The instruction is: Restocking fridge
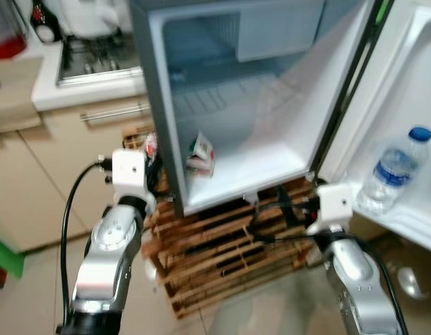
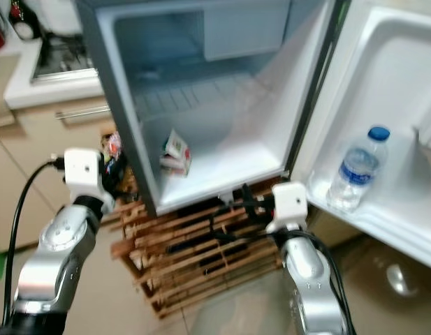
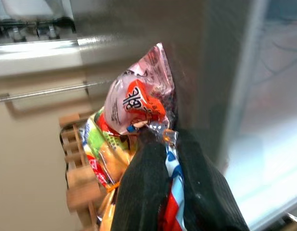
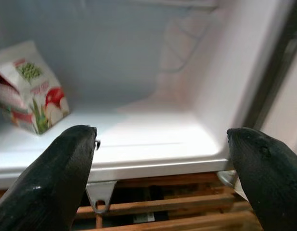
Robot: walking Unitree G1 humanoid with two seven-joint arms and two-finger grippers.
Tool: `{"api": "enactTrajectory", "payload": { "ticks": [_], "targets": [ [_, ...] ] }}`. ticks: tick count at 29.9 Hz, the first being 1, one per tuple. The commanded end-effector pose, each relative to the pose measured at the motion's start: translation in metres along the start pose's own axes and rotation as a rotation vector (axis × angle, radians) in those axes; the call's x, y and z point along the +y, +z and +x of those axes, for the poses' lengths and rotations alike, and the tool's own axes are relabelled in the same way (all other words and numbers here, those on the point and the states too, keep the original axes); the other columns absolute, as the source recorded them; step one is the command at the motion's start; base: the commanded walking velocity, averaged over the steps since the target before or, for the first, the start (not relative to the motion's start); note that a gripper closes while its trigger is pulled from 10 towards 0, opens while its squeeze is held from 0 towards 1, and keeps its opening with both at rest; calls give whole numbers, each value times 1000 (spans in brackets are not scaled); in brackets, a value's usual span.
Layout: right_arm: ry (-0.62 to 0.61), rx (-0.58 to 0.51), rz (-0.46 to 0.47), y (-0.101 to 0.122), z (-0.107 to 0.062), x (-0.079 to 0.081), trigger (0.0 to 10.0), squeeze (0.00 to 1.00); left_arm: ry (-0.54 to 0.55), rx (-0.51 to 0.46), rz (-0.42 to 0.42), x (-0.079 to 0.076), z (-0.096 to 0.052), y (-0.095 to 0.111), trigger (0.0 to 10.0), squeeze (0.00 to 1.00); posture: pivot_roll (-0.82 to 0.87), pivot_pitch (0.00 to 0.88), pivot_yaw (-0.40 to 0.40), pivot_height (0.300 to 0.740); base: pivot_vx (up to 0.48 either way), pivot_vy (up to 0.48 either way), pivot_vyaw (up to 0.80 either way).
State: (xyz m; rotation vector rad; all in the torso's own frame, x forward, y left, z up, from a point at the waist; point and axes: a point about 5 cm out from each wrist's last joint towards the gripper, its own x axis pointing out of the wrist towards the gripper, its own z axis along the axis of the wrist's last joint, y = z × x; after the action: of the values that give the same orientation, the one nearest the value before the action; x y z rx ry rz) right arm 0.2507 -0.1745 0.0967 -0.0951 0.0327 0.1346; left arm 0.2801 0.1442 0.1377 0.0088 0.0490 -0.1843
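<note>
Pinching a crinkly pink-and-orange plastic snack packet [image 3: 138, 103], the left hand [image 3: 170, 144] hovers beside the open grey fridge's [image 1: 156, 139] outer left wall. Inside, a small printed carton [image 4: 28, 86] sits near the white floor's [image 4: 153, 139] front-left corner. The right hand [image 4: 162, 144], fingers spread, faces its front edge.

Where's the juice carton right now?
The juice carton stands on the fridge floor, near its front left corner, just inside the left wall. The open right gripper faces it from outside the fridge.
</note>
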Motion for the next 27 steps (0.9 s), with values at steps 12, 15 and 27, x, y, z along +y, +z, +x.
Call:
{"api": "enactTrajectory", "payload": {
  "ticks": [12, 15, 27],
  "targets": [
    [9, -22, -3, 4, -6, -2, 10000, 227, -192, 28, -9, -3, -48, -7, 10000, 0, -57, 0, 18, 740, 0, 0, 0],
    [19, -25, -3, 5, -1, 0, 10000, 227, -244, -29, 20, -12, -36, 10, 10000, 0, -53, 0, 13, 740, 0, 0, 0],
    [15, -36, 0, 7, 3, 3, 10000, 227, -411, -93, -3, -52, 24, 40, 10000, 0, -101, 0, 23, 740, 0, 0, 0]
  ]
}}
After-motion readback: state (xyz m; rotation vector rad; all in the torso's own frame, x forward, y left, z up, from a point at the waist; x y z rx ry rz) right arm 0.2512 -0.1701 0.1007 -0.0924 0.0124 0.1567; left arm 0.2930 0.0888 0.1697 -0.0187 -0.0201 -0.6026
